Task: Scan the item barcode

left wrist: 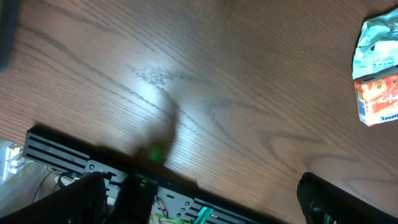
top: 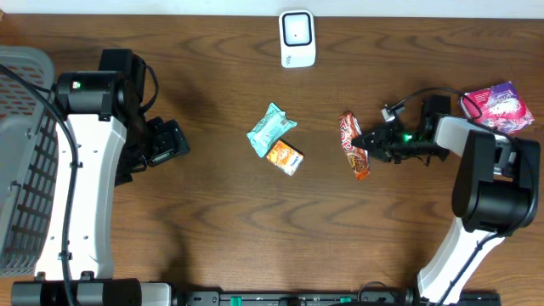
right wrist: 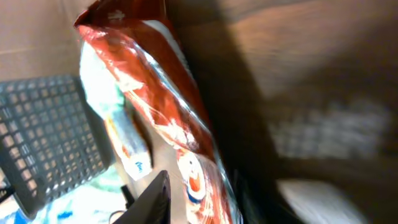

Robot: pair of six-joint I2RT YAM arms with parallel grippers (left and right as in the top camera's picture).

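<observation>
The red snack packet point(top: 354, 136) is seen lying on the table point(top: 221, 229), one edge set between the right gripper's point(top: 365, 143) fingers. The jaws are parted narrowly.

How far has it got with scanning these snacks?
Early, by the look of it. Nothing looks done: no item is at the scanner. In hand: the right gripper is at the red snack packet, which lies on the table; whether it grips it I cannot tell. The left gripper hangs open, apart. Left: lifting the packet and showing its barcode to the scanner.
</observation>
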